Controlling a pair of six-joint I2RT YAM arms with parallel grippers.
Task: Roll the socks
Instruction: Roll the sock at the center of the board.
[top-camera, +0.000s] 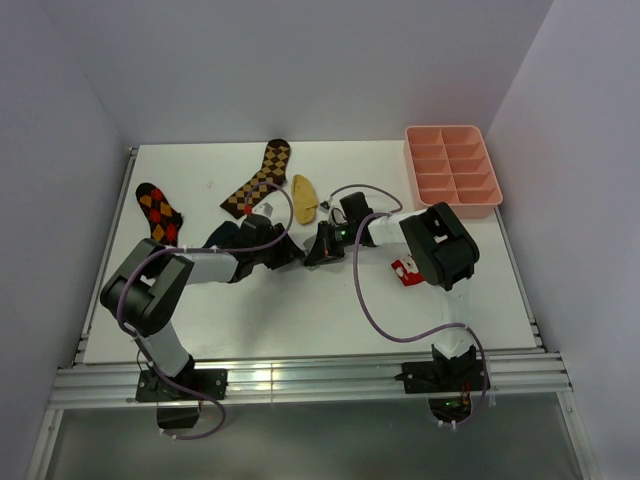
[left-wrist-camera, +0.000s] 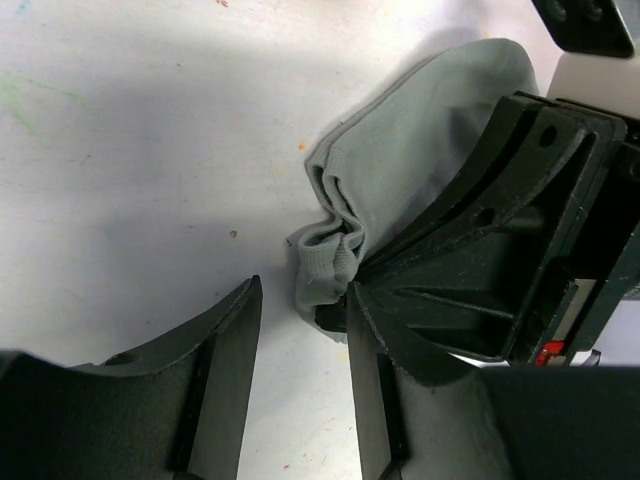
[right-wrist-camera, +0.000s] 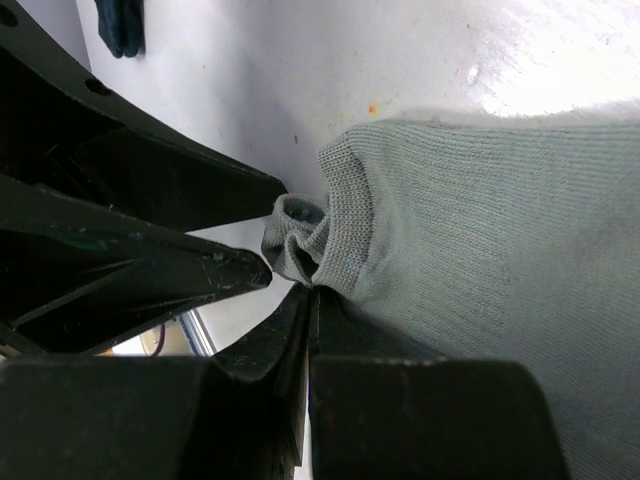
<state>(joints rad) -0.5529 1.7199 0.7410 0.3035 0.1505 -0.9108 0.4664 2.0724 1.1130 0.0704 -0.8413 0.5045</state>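
I read right claw (right-wrist-camera: 310, 300) clamped on the grey sock (right-wrist-camera: 480, 270) cuff. Sock body fans toward 2 o'clock on the counter (right-wrist-camera: 250, 80). Left claw (left-wrist-camera: 303, 292) is parted and grips nothing, with the cuff fold at its mouth, against the 3 o'clock finger.

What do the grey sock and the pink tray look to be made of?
The grey sock: soft matte knit fabric, fibre unclear; fine ribbing shows along the cuff. The pink tray: probably moulded plastic; smooth even colour, thin rigid dividers.

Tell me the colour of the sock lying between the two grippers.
The sock is plain light grey, without pattern; the right wrist view shows it best.
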